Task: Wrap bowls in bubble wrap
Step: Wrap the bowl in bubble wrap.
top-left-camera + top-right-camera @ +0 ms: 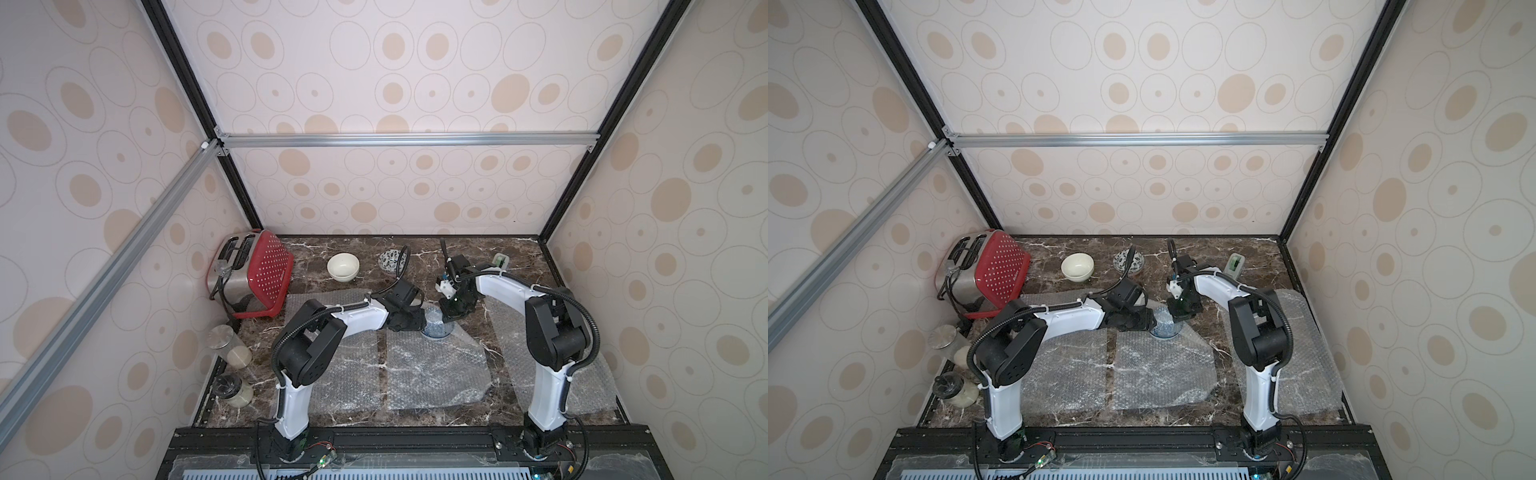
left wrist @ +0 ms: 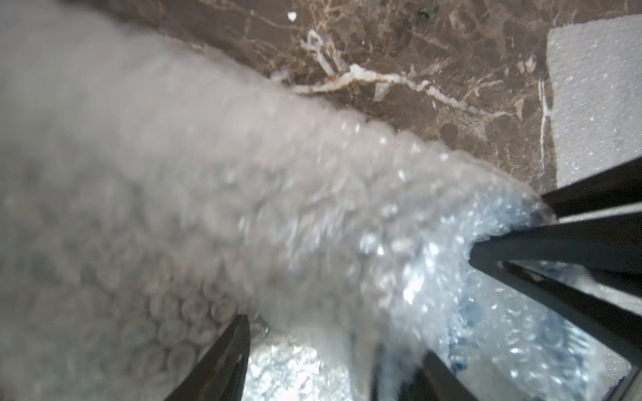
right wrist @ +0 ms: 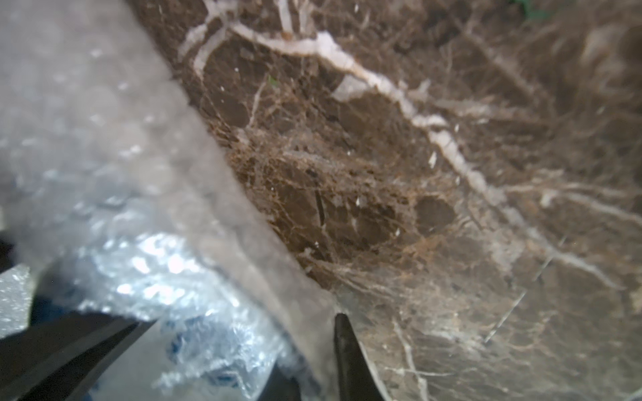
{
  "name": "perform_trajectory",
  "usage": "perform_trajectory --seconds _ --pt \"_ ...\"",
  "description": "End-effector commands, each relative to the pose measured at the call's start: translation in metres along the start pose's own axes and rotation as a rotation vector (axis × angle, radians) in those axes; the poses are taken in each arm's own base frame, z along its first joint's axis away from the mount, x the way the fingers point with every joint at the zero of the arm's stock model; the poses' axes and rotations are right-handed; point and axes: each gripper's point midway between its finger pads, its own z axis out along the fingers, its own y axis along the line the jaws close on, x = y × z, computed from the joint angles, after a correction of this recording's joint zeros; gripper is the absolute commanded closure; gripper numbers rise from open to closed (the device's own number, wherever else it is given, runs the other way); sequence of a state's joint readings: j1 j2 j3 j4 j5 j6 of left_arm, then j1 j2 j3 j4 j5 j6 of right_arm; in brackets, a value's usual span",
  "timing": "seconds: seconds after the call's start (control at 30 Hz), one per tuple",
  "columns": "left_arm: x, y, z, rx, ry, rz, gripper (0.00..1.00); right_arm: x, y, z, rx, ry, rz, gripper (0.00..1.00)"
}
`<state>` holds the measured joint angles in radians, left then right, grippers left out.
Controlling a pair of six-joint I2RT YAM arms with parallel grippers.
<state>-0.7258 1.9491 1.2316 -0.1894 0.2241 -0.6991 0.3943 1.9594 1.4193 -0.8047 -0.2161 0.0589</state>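
The table [image 1: 316,249] looks like polished dark-brown marble with white veins, smooth and faintly shiny. The wrap [image 1: 436,374] is clear plastic film, pimpled with small bubbles that glint (cloudy where it bunches [image 2: 208,208]). The cream bowl [image 1: 343,267] is glossy glazed ceramic. The leaf bowl [image 1: 390,259] and blue bowl [image 1: 437,330] look glazed too. The toaster [image 1: 232,282] has brushed metal ends and a satin red side dotted white. The tall jar [image 1: 237,353] is clear glass with a dull metal lid [image 1: 221,336]. The rail [image 1: 407,139] is matt silver metal. The arms [image 1: 361,318] wear smooth white plastic shells with matt black joints. The walls [image 1: 415,75] look matt, like printed paper.
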Motion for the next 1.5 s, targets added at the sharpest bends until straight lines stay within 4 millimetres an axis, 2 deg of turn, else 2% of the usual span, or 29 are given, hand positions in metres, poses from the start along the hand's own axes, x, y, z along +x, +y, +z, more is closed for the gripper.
perform_trajectory --seconds 0.0,0.23,0.53,0.67,0.73,1.13,1.33,1.47 --pt "-0.006 -0.006 -0.015 -0.02 -0.018 0.034 0.37 0.007 -0.007 -0.006 0.06 -0.005 -0.016 0.91" --pt "-0.027 0.0 -0.048 -0.055 -0.093 0.031 0.33 0.014 -0.017 -0.024 0.138 -0.048 -0.024 0.94" --pt "-0.067 0.042 -0.058 -0.063 -0.123 -0.047 0.3 0.02 -0.001 -0.012 0.026 -0.047 -0.067 0.95" --pt "-0.078 0.065 -0.052 -0.078 -0.118 -0.08 0.3 0.023 0.004 -0.013 -0.004 -0.063 -0.098 0.96" --pt "-0.084 0.069 -0.049 -0.064 -0.115 -0.087 0.31 0.023 0.004 -0.014 -0.003 -0.063 -0.109 0.97" --pt "-0.115 0.052 -0.03 -0.007 -0.116 -0.04 0.31 0.021 0.007 -0.022 -0.024 -0.072 -0.126 0.98" --pt "-0.117 0.064 -0.015 -0.038 -0.086 -0.017 0.33 0.02 0.006 -0.025 -0.03 -0.081 -0.121 0.98" --pt "-0.121 0.068 -0.013 -0.039 -0.091 -0.005 0.34 0.02 0.006 -0.025 -0.03 -0.082 -0.12 0.97"
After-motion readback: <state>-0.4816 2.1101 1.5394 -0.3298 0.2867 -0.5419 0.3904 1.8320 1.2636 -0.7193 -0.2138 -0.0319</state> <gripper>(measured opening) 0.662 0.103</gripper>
